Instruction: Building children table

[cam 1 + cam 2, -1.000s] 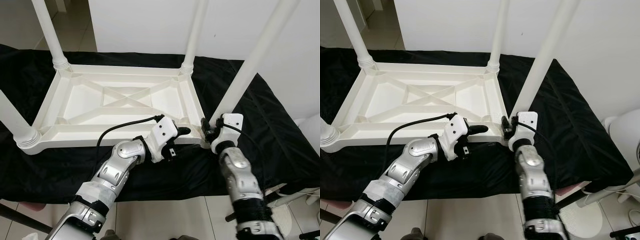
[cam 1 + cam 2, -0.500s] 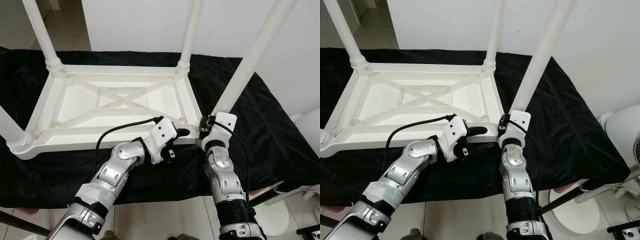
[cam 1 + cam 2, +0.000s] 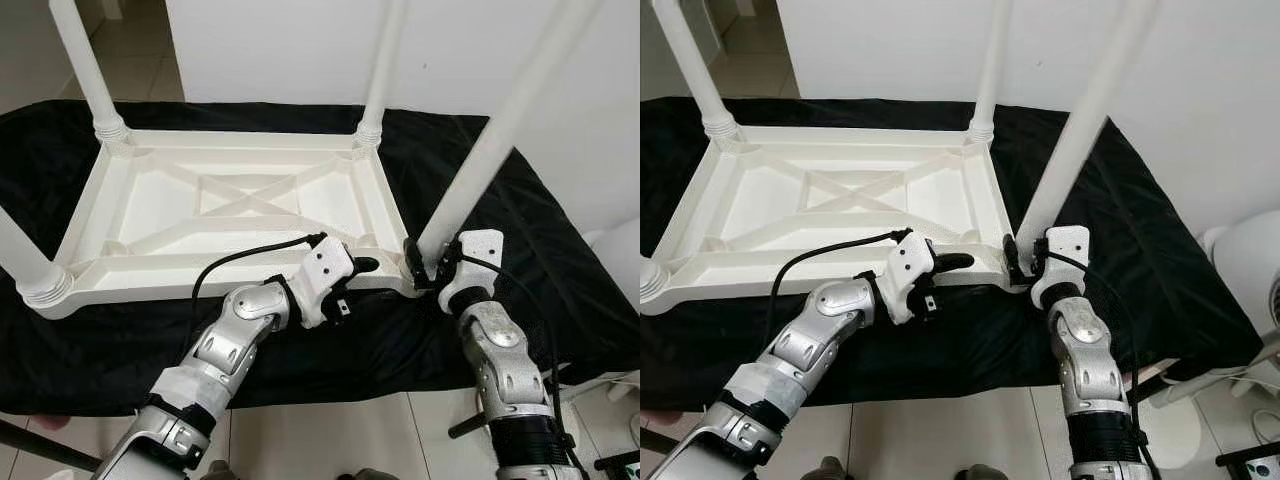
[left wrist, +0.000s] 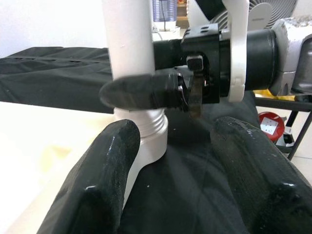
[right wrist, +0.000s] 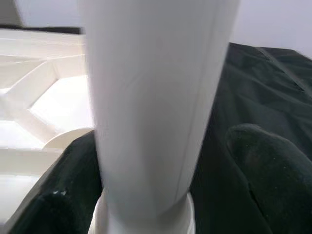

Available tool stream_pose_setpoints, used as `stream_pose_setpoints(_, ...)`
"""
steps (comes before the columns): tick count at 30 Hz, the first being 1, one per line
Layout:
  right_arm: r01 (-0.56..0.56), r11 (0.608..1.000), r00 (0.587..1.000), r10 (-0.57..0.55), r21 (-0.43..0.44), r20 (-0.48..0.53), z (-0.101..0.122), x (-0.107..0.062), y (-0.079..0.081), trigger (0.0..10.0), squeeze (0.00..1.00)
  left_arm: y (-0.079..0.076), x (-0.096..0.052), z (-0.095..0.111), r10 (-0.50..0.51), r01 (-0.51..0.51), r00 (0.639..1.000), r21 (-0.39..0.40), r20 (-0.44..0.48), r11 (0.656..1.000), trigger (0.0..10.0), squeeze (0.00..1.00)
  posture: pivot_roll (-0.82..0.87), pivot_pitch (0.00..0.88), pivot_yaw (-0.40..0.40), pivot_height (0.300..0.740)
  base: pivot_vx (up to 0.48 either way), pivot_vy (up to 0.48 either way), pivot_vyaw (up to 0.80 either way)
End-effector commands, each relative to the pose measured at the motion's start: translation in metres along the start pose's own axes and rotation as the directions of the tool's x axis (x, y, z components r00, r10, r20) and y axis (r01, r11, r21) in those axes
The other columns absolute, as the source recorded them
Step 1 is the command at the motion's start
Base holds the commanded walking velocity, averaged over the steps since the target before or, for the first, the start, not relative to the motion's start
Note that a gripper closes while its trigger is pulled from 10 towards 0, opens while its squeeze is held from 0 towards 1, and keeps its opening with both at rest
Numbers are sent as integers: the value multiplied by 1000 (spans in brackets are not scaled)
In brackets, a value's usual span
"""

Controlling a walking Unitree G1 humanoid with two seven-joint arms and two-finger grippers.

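Nearest the robot, the right gripper (image 3: 1021, 262) sits at the base of the near-right leg (image 3: 1080, 130), its fingers (image 5: 265, 161) set wide on either side of the tube; whether they press it cannot be told. Just beside it, the left gripper (image 3: 362, 266) rests against the near rim of the upturned children's table (image 3: 240, 205), fingers (image 4: 105, 168) spread, holding nothing.

The table lies top-down on a black cloth (image 3: 540, 250) over the worktop. The near-right leg stands in its corner socket, leaning slightly outward. Three further legs stand at the other corners, the far-left leg (image 3: 85, 65) and far-right leg (image 3: 380, 60) upright.

Risk: if the leaning leg is not fully seated, it may cross-thread or pull out of the socket. The light frame may slide on the cloth under side load.

No brand, label or writing is legible.
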State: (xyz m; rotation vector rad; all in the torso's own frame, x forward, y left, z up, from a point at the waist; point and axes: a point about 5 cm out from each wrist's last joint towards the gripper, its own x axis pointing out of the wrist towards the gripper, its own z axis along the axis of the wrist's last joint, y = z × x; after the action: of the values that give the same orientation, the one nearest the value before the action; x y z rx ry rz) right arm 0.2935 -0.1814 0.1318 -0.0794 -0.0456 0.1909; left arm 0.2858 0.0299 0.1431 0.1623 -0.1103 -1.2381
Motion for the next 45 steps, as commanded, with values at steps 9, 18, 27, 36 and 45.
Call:
stream_pose_setpoints(9, -282, 952, 959, 278, -114, -56, -2, -5, -18, 10000, 0, -15, 0, 8, -157, 158, 987, -43, 30, 987, 10000, 0, -12, 0, -42, 740, 0, 0, 0)
stream_pose_setpoints(18, -403, 904, 913, 389, -139, -121, -3, 13, -25, 10000, 0, -10, 2, 8, -133, 133, 991, -26, 20, 991, 10000, 0, -6, 0, -30, 740, 0, 0, 0)
stream_pose_setpoints(27, -467, 880, 879, 450, -87, -159, -12, 18, -18, 0, 0, -10, 3, 8, -113, 114, 993, -23, 13, 993, 10000, 0, 0, 0, -39, 740, 0, 0, 0)
stream_pose_setpoints(36, -456, 890, 883, 454, 16, -121, -19, 10, -16, 9804, 0, -10, 3, 9, -103, 103, 995, -27, 16, 994, 10000, 0, -5, 0, -41, 740, 0, 0, 0)
stream_pose_setpoints(45, -189, 982, 980, 190, 24, -58, -9, 19, -9, 10000, 0, -8, 1, 8, -92, 92, 996, -30, 15, 995, 10000, 0, -7, 0, -40, 740, 0, 0, 0)
